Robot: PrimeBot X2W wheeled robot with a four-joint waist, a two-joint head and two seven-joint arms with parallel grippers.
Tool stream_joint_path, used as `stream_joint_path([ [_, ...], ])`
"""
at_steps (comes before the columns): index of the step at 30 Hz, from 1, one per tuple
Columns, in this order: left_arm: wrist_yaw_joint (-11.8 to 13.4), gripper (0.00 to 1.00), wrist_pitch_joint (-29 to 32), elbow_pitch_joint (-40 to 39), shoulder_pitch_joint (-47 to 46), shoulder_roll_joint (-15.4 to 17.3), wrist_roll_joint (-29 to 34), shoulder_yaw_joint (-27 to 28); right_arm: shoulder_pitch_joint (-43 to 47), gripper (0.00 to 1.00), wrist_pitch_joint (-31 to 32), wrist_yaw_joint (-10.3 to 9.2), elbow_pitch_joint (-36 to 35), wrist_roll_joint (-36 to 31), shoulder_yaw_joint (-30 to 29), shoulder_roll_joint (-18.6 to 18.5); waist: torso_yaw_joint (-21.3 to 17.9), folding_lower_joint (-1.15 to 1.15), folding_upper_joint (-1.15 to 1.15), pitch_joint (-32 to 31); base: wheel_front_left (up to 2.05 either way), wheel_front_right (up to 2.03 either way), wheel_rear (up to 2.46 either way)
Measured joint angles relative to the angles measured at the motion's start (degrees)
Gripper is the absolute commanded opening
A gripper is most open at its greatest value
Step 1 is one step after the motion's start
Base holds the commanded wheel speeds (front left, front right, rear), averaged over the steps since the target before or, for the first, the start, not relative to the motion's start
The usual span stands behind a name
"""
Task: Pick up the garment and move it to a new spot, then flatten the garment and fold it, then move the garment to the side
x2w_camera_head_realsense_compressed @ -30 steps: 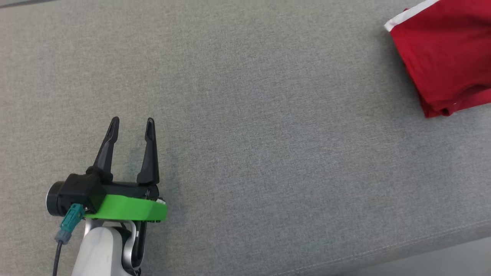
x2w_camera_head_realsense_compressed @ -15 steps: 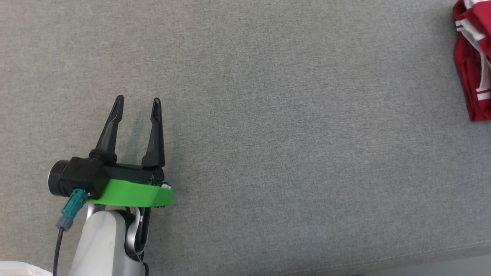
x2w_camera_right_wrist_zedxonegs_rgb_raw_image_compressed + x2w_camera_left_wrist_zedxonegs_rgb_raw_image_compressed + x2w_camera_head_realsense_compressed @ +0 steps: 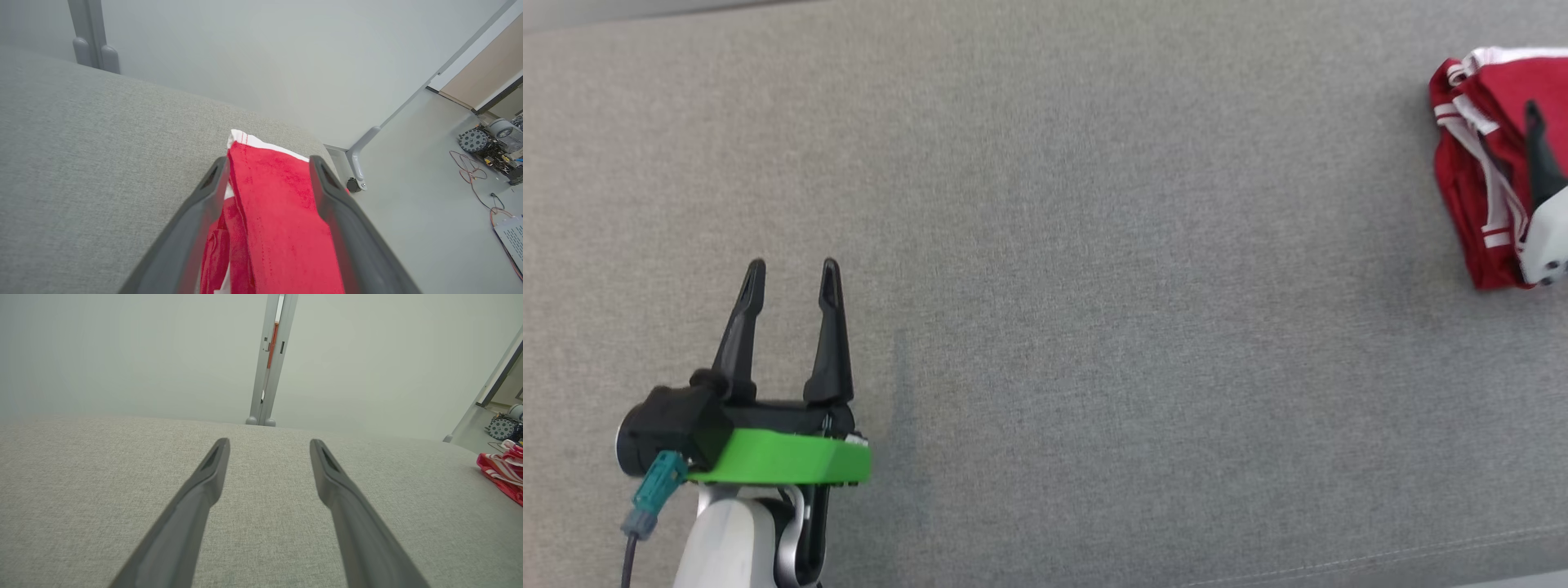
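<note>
The garment (image 3: 1474,188) is red with white stripes and lies folded on the grey fabric table (image 3: 1094,286), at the far right of the head view. One dark finger (image 3: 1539,163) of my right gripper rests over it there. In the right wrist view my right gripper (image 3: 267,161) is open, its fingers spread wide, with the garment (image 3: 273,212) lying between them near the table's corner. My left gripper (image 3: 792,268) is open at the lower left, far from the garment, with nothing between its fingers. In the left wrist view it (image 3: 269,444) hovers over bare fabric, the garment (image 3: 500,471) at the right edge.
The table's right edge and corner (image 3: 322,147) run just past the garment. Beyond it is floor with a wheeled machine (image 3: 494,143) and loose cables (image 3: 470,167). A grey post (image 3: 269,375) stands behind the far edge.
My right gripper has opened and let go of the garment, which now lies folded on the table. The head view has shifted. The left gripper stays open.
</note>
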Motion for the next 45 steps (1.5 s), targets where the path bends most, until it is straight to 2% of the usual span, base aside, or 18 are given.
stream_joint_path([
  [7, 0.41, 1.0, 0.01, 0.56, 3.85, 0.0, 1.11, 1.13, 10.92, 1.0, -2.64, 0.0, -10.2, 1.09, -3.14, 9.23, 0.16, -0.01, 0.0, -6.48, 0.0, 0.0, 0.0],
  [11, 0.87, 1.0, 0.0, 1.87, 5.39, 0.0, 1.32, 1.52, 16.75, 1.0, -3.24, -0.01, -13.72, -0.22, -3.7, 13.45, 0.7, -0.01, 0.0, -9.91, 0.0, 0.0, 0.0],
  [15, 1.46, 1.0, 0.01, 3.67, 6.92, 0.0, 1.44, 2.08, 21.59, 1.0, -4.76, -0.01, -15.35, -1.16, -2.56, 17.5, 1.56, -0.01, 0.0, -13.26, 0.0, 0.0, 0.0],
  [23, 2.94, 1.0, 0.01, 6.95, 8.94, 0.0, 0.25, 2.69, 27.79, 1.0, -8.84, -0.01, -15.15, -1.62, -1.78, 23.28, 3.18, -0.01, 0.0, -18.54, 0.0, 0.0, 0.0],
  [32, 3.12, 1.0, 0.01, 9.51, 10.38, 0.0, -0.74, 2.34, 28.86, 1.0, -9.64, -0.01, -12.76, -1.9, -2.33, 25.47, 3.17, -0.01, 0.0, -20.54, 0.0, 0.0, 0.0],
  [45, 2.91, 1.0, 0.0, 9.45, 10.93, -0.01, -1.02, 2.46, 28.83, 1.0, -10.22, -0.01, -11.29, -2.45, -3.43, 25.81, 2.82, -0.01, 0.0, -20.41, 0.0, 0.0, 0.0],
])
